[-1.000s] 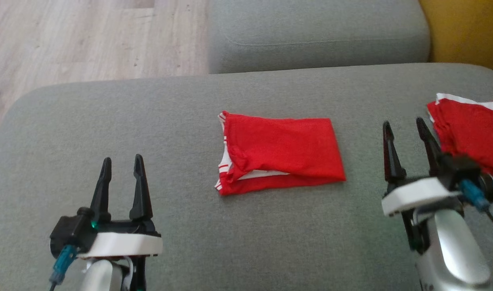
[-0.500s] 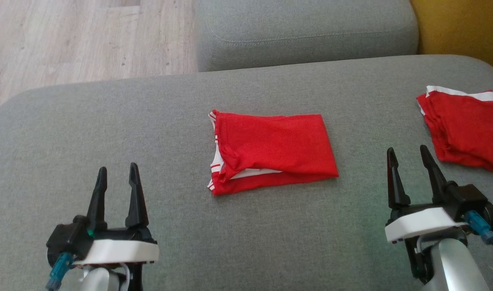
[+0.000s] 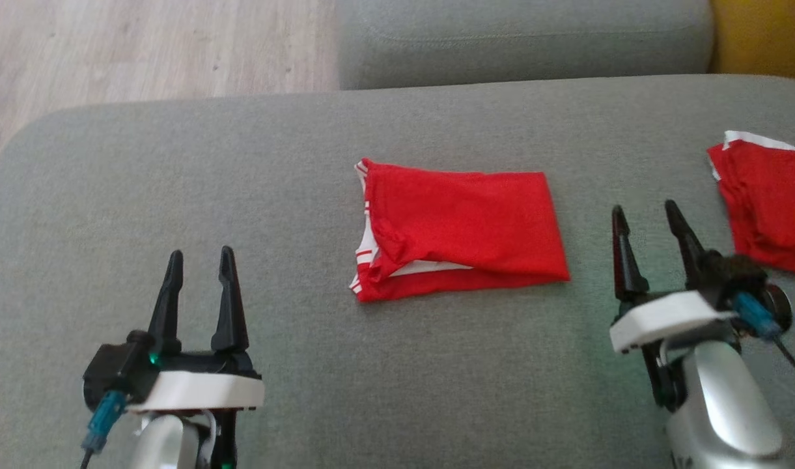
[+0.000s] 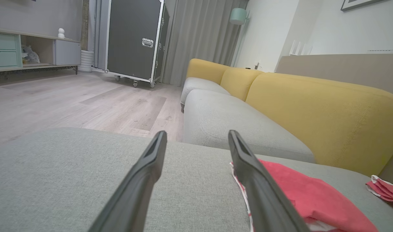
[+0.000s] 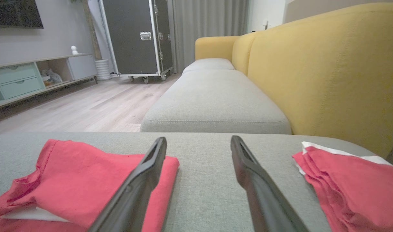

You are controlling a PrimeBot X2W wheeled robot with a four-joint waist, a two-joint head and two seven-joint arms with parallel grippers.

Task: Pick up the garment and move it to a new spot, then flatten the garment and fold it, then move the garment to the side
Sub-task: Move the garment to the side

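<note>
Jaws on both arms stand wide apart and hold nothing, the long dark fingers pointing away from the robot over bare grey fabric. The left gripper (image 3: 200, 253) hovers low at the near left of the seat cushion (image 3: 241, 163), well apart from the cloth. The right gripper (image 3: 644, 207) sits further forward on the right, in the gap between two red pieces, touching neither as far as the head view shows. The garment (image 3: 462, 225) lies in the middle of the cushion, between the two grippers, as a compact red rectangle of several layers. Its right end is a clean edge, while its left end is looser, with white striped trim and a small pucker where the layers meet. In the right wrist view its corner runs just behind one finger, so the right arm is the nearer of the two. A second red garment (image 3: 768, 195) with a white band rests folded at the far right of the cushion, toward the yellow backrest (image 3: 762, 29); beyond are a neighbouring cushion (image 3: 521, 45) and wooden floor (image 3: 143, 45). Judging by how things lie, the picking up, flattening and folding look done, if a little untidy at the left end. What seems left is the last step: taking hold of the folded stack without spilling its layers and shifting it aside, probably toward the piece on the right
</note>
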